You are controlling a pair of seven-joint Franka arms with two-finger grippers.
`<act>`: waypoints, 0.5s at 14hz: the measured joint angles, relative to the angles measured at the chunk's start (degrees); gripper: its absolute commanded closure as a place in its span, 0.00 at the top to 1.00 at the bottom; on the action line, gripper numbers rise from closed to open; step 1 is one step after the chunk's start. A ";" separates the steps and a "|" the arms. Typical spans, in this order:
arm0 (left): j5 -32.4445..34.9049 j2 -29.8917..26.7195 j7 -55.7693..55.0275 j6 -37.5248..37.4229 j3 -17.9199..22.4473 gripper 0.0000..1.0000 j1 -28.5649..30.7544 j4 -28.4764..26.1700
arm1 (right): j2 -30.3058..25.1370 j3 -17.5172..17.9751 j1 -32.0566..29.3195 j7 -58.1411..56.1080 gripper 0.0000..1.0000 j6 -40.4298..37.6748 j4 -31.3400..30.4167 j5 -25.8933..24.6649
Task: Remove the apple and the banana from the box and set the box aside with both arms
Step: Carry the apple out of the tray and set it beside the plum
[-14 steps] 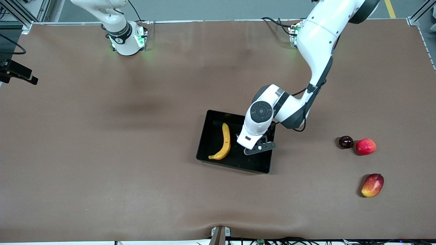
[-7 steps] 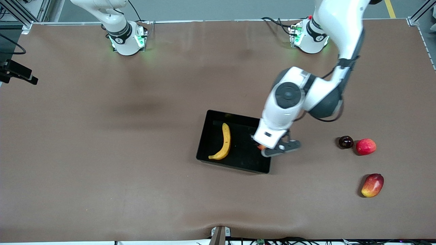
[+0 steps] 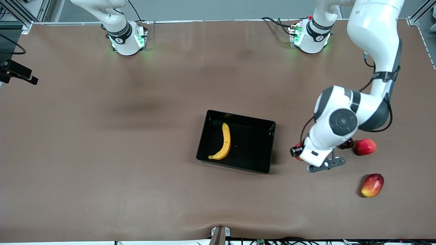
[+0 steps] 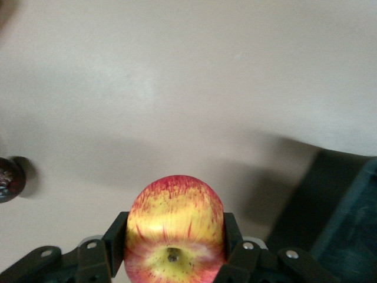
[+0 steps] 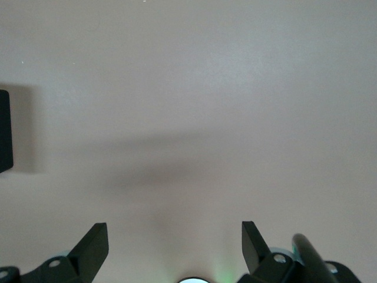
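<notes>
My left gripper (image 4: 175,239) is shut on a small red apple with yellow streaks (image 4: 175,227), one black finger (image 4: 115,243) on each side of it. In the front view that gripper (image 3: 299,153) hangs over bare table between the box and the loose fruits at the left arm's end, and only a sliver of the apple (image 3: 298,148) shows under the hand. The black box (image 3: 253,148) sits mid-table with the yellow banana (image 3: 224,141) lying in it. My right gripper (image 5: 174,243) is open over bare table with nothing between its fingers.
Near the left arm's end of the table lie a red round fruit (image 3: 366,146), a dark round fruit (image 3: 348,144) partly hidden by the left arm, and a red-yellow oval fruit (image 3: 372,184). The dark fruit (image 4: 8,178) and a box corner (image 4: 347,218) show in the left wrist view.
The left gripper came up out of the box with the apple in its grip and swung toward the left arm's end of the table. The banana and box stayed put.
</notes>
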 measured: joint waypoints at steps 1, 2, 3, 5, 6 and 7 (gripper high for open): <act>0.23 1.15 1.25 0.76 0.00 0.00 1.19 -0.49 | 0.00 0.00 0.00 0.00 1.00 0.00 0.00 0.00; 1.14 2.27 2.27 2.21 -0.01 0.00 2.39 -1.29 | 0.00 0.00 0.00 0.00 1.00 0.00 0.00 0.00; 2.81 3.15 2.70 3.82 -0.02 0.00 3.49 -2.22 | 0.00 0.00 0.00 0.00 1.00 0.00 0.00 0.00; 6.25 4.35 2.91 6.69 -0.04 0.00 5.48 -3.80 | 0.00 0.00 0.00 0.00 1.00 0.00 0.00 0.00; 7.07 4.76 2.92 7.85 -0.04 0.00 6.35 -4.28 | 0.00 0.00 -0.01 0.00 1.00 0.00 0.00 0.00; 7.36 5.14 2.95 8.95 -0.04 0.00 6.99 -4.56 | 0.00 0.00 -0.01 0.00 1.00 0.00 0.00 0.00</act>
